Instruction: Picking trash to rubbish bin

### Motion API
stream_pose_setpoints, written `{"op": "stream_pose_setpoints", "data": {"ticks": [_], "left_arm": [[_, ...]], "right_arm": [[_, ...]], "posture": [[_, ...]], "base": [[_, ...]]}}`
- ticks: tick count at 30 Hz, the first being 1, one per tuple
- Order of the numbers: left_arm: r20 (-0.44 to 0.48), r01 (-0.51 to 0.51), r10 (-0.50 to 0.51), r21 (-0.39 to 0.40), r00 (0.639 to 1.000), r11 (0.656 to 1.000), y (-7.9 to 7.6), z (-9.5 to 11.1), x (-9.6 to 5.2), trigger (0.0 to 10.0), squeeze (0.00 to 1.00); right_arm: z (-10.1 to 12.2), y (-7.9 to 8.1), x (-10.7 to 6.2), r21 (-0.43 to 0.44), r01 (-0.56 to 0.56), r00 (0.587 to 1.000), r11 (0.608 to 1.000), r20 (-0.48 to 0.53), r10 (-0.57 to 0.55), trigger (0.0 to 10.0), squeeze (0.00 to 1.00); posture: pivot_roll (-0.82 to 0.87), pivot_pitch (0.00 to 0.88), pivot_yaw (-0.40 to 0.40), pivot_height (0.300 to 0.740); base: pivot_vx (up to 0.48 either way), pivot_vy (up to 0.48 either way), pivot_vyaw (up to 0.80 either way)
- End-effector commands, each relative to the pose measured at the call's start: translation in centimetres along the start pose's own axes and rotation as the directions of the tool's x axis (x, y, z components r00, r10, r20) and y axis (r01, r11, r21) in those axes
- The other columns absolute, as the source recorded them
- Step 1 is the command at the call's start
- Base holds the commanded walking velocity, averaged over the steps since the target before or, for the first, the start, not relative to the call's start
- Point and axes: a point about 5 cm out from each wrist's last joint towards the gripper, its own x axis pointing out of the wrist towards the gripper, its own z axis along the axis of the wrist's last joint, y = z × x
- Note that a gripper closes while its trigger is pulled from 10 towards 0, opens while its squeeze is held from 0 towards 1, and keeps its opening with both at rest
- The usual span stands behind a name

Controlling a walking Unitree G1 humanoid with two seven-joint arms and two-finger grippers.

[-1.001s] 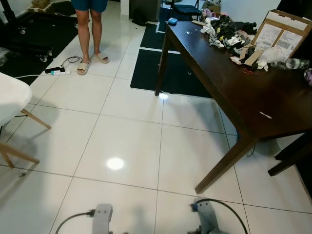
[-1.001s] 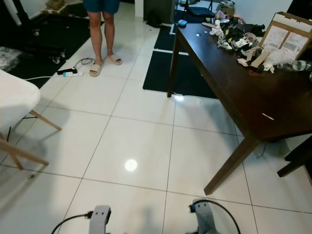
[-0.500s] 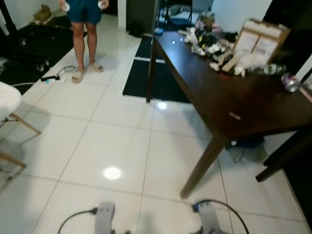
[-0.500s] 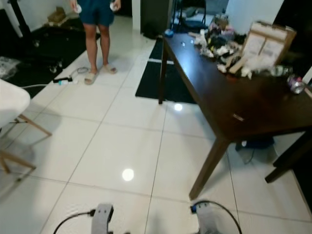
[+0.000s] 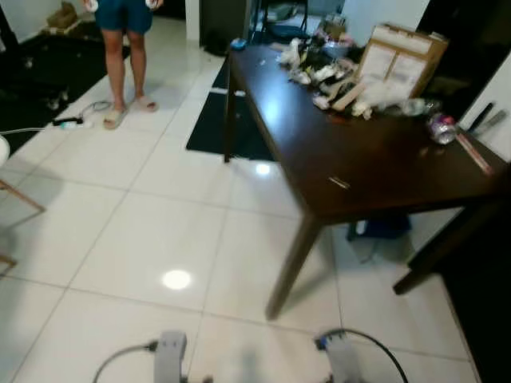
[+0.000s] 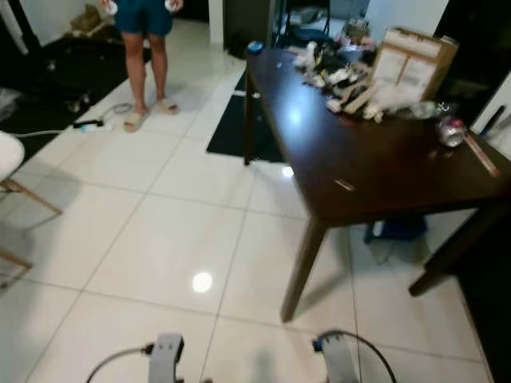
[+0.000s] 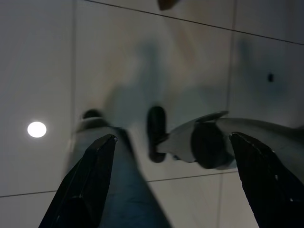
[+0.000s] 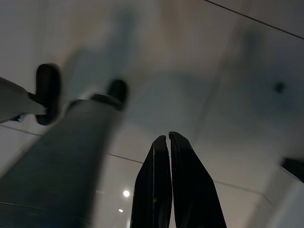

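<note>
Meanwhile, with trash heaped at the far end of the dark desk beside a cardboard box, both arms hang low for walking, left end effector spread open, right end effector closed, empty above the floor.

Both head views look forward and down from standing height, sharing the dark table at upper right. Each wrist view faces straight down at the tiled floor.
</note>
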Motion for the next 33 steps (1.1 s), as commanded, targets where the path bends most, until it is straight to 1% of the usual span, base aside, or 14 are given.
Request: {"op": "stream_pose_setpoints", "data": {"ticks": [1, 33], "left_arm": [[-0.030, 0.002, -0.003, -0.013, 1.000, 1.000, -0.17, -0.91, -0.11, 10.0, 0.00], [-0.043, 0.002, -0.002, -0.004, 0.999, 1.000, -0.02, -1.11, -0.20, 10.0, 0.00]], "right_arm": [[-0.26, 0.36, 0.05, 0.011, -0.008, 1.000, 1.000, -0.009, 0.009, 10.0, 0.00], [-0.69, 0.40, 0.02, 0.008, -0.011, 1.000, 1.000, -0.020, 0.011, 10.0, 0.00]], "posture": [[0.13, 0.097, -0.101, 0.740], [0.13, 0.100, -0.100, 0.740]], "base": [[0.000, -0.450, 0.00], [0.000, -0.450, 0.00]]}}
